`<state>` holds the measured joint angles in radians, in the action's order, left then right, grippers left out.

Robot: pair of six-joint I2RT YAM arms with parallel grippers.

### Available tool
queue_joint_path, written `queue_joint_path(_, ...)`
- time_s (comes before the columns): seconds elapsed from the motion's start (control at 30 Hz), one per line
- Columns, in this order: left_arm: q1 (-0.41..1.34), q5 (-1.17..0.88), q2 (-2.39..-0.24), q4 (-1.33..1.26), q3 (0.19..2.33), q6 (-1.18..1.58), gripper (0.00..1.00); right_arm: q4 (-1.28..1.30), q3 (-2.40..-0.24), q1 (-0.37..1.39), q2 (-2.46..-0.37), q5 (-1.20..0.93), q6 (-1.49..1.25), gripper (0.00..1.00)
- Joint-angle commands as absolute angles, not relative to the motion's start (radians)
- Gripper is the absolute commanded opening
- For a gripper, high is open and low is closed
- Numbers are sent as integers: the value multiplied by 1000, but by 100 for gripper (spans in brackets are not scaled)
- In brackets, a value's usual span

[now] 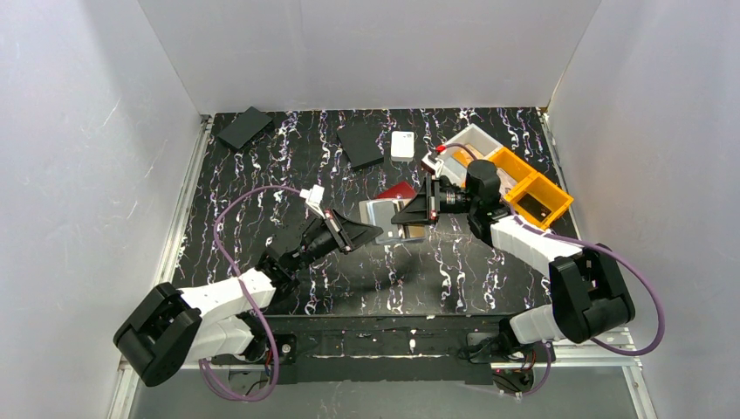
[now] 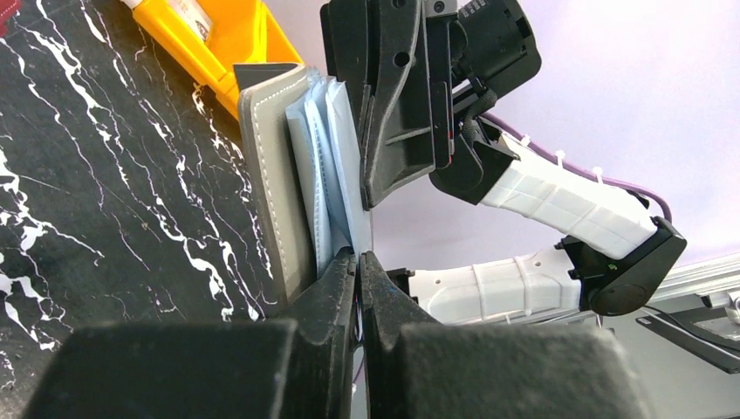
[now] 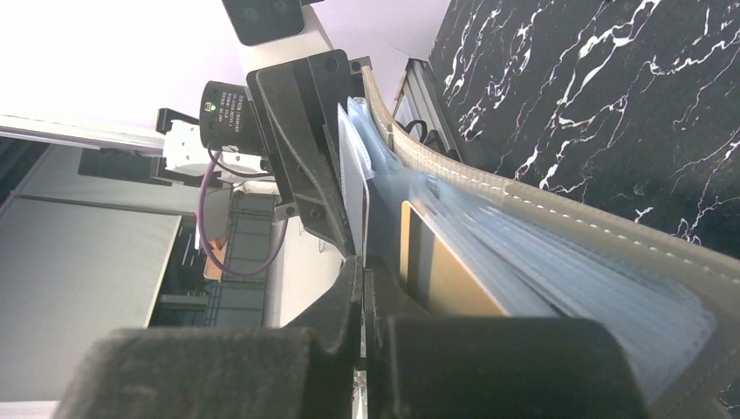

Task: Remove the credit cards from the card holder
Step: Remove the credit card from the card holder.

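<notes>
Holder (image 2: 270, 175) held up between both grippers, spread for picking.
Left gripper (image 2: 358, 262) pinches its lower edge shut to steady it. Right gripper (image 3: 359, 266) is clamped thin on an inner sleeve, likely to fan it, while the orange card (image 3: 445, 279) sits inside.
</notes>
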<state>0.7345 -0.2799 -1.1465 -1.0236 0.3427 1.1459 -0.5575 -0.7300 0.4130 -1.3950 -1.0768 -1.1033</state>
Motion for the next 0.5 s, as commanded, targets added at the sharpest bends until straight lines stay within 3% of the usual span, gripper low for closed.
queue_joint_path(0.0,731,-256,-1121,-1116,333,1148,0,-654,-695,395,-1348,-1089,-1138,1)
queue_joint_path(0.23,723,-228,-1136,-1163,296,1188,0,-688,-664,375,-1344,-1083,-1151,1)
queue_joint_path(0.47,706,-205,-1223,-1298,228,1238,0,-548,-635,361,-1353,-1044,-995,1)
